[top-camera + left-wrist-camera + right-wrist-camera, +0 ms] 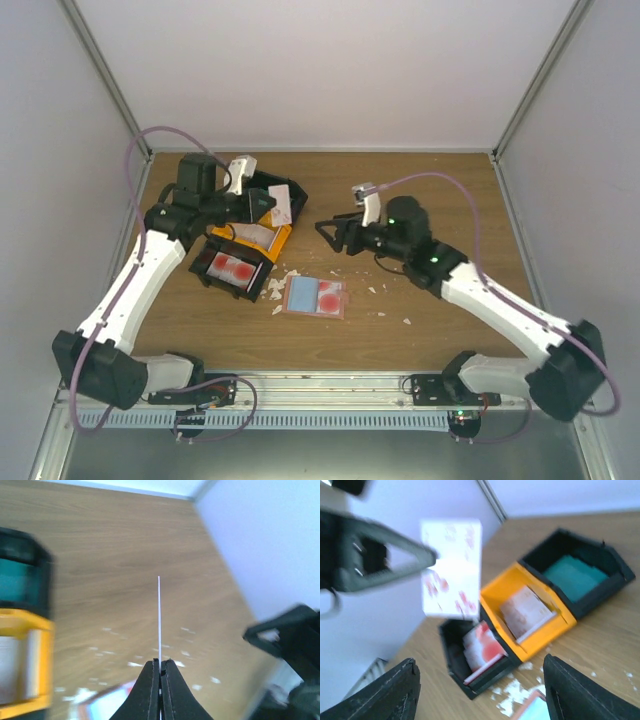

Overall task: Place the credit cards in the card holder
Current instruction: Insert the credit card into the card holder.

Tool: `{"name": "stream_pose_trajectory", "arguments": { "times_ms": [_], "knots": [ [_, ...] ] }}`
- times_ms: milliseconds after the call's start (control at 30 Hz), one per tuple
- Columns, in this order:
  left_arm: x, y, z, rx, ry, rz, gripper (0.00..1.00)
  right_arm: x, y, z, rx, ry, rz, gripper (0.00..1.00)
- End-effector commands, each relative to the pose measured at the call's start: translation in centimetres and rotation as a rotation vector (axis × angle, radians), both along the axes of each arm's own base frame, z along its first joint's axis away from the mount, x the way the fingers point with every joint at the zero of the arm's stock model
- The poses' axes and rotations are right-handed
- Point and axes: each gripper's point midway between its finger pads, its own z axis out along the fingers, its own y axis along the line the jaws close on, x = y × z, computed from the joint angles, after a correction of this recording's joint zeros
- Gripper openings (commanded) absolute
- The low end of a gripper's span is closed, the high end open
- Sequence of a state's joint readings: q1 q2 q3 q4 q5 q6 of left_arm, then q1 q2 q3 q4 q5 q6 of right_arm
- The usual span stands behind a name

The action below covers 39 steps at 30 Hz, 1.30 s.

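Observation:
My left gripper (270, 203) is shut on a pale pinkish-white credit card (283, 205), held upright above the bins. In the left wrist view the card (159, 615) shows edge-on between the closed fingers. In the right wrist view it (451, 565) hangs in the air, showing red marks. The salmon card holder (315, 297) lies flat on the table with a blue card and a red patch on top. It is also at the bottom edge of the right wrist view (536, 709). My right gripper (335, 235) is open and empty, right of the bins and beyond the holder.
Three bins stand in a row at the left: a black one with red cards (232, 268), an orange one with pale cards (255, 238), and a black one with teal cards (575, 575). Small white scraps (272, 288) litter the table around the holder. Grey walls enclose the table.

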State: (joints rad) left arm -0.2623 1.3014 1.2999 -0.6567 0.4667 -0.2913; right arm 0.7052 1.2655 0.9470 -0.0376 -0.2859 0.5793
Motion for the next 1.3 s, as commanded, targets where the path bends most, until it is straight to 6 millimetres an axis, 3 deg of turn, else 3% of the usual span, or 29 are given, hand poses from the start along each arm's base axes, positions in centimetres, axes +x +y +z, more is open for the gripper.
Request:
{"name": "stream_pose_trajectory", "arguments": {
  "times_ms": [0,100,167,367,633,900,1033,1100,1133,1200,1267],
  "knots": [
    [-5.5,-5.6,4.1,-0.349,0.031,-0.317,0.00,-2.9,-1.7,3.9,0.100,-0.022,0.067,0.70],
    [-8.9,-7.7,6.0,-0.457,0.031,-0.462,0.00,-4.5,-1.9,6.2,0.182,-0.019,0.106,0.71],
    [-10.7,-8.7,7.0,-0.493,0.027,-0.531,0.00,-4.8,-2.2,6.8,0.210,-0.001,0.091,0.65],
    [-13.4,-9.4,7.9,-0.529,0.012,-0.608,0.00,-5.0,-3.1,5.1,0.181,0.079,0.042,0.49],
    [-13.6,-9.5,7.4,-0.550,0.017,-0.620,0.00,-9.1,-2.0,7.1,0.334,0.069,0.269,0.29],
    [-13.8,-9.8,6.8,-0.562,0.056,-0.639,0.00,-10.0,-1.7,7.8,0.387,0.067,0.328,0.14],
    [-13.5,-9.9,5.6,-0.540,0.085,-0.620,0.01,-9.8,-1.4,7.7,0.393,0.077,0.332,0.01],
    [-13.2,-9.8,4.9,-0.520,0.095,-0.593,0.08,-9.4,-1.4,7.4,0.386,0.079,0.314,0.00],
    [-12.8,-9.7,4.4,-0.501,0.100,-0.561,0.18,-9.1,-1.5,7.0,0.374,0.082,0.290,0.00],
    [-11.6,-9.3,2.8,-0.437,0.107,-0.471,0.46,-8.2,-1.9,5.8,0.336,0.084,0.226,0.00],
    [-10.1,-8.4,0.5,-0.344,0.112,-0.359,0.62,-6.9,-2.7,3.8,0.272,0.099,0.142,0.01]
  ]
}}
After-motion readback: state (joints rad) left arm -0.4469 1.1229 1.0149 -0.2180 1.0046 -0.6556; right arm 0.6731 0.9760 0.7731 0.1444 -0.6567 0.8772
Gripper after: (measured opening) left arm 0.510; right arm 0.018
